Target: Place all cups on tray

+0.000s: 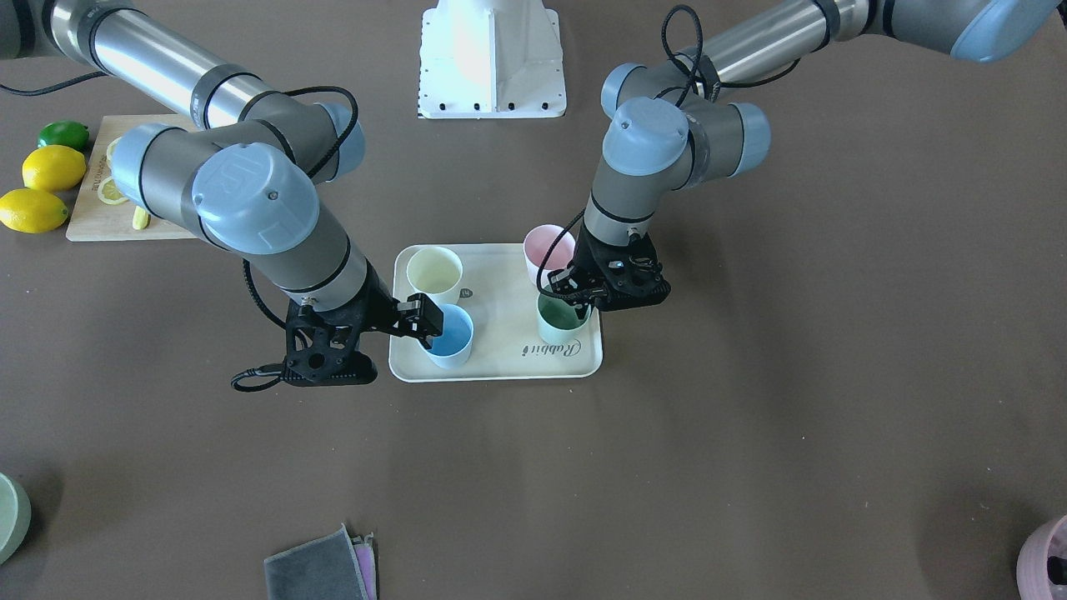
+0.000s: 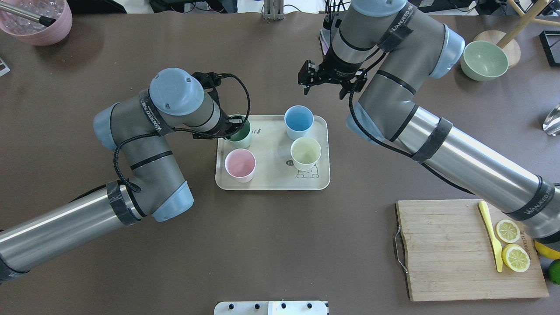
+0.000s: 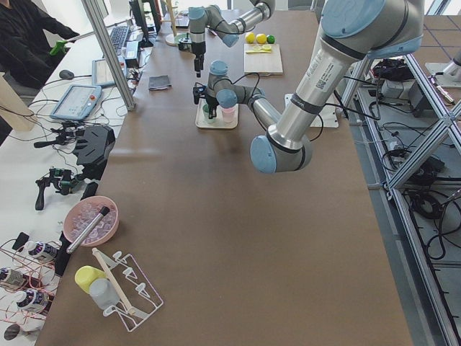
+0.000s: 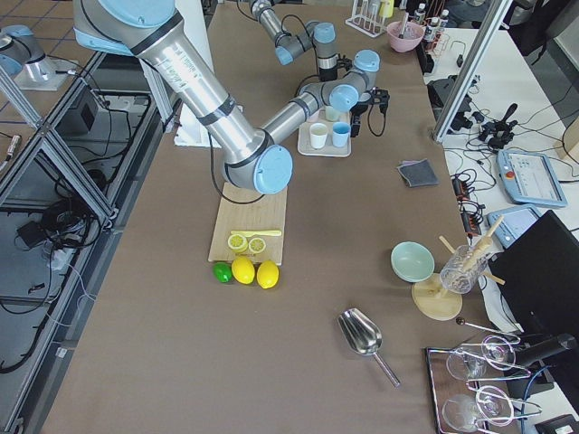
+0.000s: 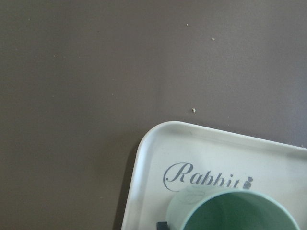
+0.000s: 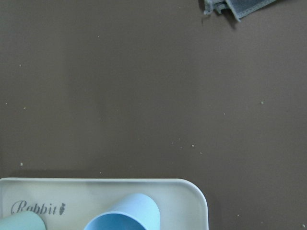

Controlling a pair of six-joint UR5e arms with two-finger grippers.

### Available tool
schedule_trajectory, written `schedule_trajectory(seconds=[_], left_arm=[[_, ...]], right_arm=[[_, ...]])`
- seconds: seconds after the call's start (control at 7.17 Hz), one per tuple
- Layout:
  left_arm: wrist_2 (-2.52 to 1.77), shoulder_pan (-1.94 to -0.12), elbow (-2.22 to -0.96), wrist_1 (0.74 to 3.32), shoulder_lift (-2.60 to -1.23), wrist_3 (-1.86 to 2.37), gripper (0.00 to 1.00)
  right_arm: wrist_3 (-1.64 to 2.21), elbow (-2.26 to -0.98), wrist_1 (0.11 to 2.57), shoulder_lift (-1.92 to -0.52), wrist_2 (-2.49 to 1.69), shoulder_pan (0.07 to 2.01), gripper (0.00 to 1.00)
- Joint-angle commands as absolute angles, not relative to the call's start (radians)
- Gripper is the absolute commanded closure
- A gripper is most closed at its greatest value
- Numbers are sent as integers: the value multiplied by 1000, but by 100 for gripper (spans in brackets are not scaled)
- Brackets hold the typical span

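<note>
The cream tray [image 2: 271, 148] with the "Rabbit" script [image 5: 204, 176] lies mid-table. On it stand the yellow cup [image 2: 305, 153], the pink cup [image 2: 239, 164] and the light blue cup [image 2: 299, 121]. The mint green cup [image 2: 241, 133] is at the tray's corner by the script, also in the left wrist view [image 5: 240, 211]. My left gripper [image 1: 575, 310] is low over it and looks shut on its rim, one dark fingertip [image 5: 163, 224] against the wall. My right gripper [image 2: 323, 92] is open and empty, raised beside the blue cup [image 1: 450, 335].
A wooden cutting board [image 2: 450, 249] with lemon slices and a yellow knife lies on the robot's right. Whole lemons and a lime [image 1: 50, 167] sit beside it. A pale-green bowl [image 2: 484, 60], a mauve pot [image 2: 37, 19] and a grey cloth [image 1: 321, 567] lie at the far side.
</note>
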State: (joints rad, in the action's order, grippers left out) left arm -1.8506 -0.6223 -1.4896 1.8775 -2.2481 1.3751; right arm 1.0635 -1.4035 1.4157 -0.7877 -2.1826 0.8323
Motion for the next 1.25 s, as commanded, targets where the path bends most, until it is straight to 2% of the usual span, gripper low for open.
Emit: schedule_trajectory(seconds=[0.0,0.14,0.56,0.84,1.12], left_arm=[[-1851,-653,-1479,1891,-2252,1365,3],[-1861,-682,-1498,1884,-2252,1362,3],[-1969,-837,-1698,1683,-2206,1126,2],[-1983,-958,-1773,1785,-2014,910,2],[-1991,-1094,-1769,2044,-1773,753,2]], right_arm=[[1052,-1404,1419,-798,-2227,882,0],[1036,-1425,1411,-833,-2235,900,0],[881,-1483,1408,-920,-2221,998,0],[812,-1546,1356,-1035,-2230,1060,0],[805,-1583,1347,-1130,-2227,1100,0]])
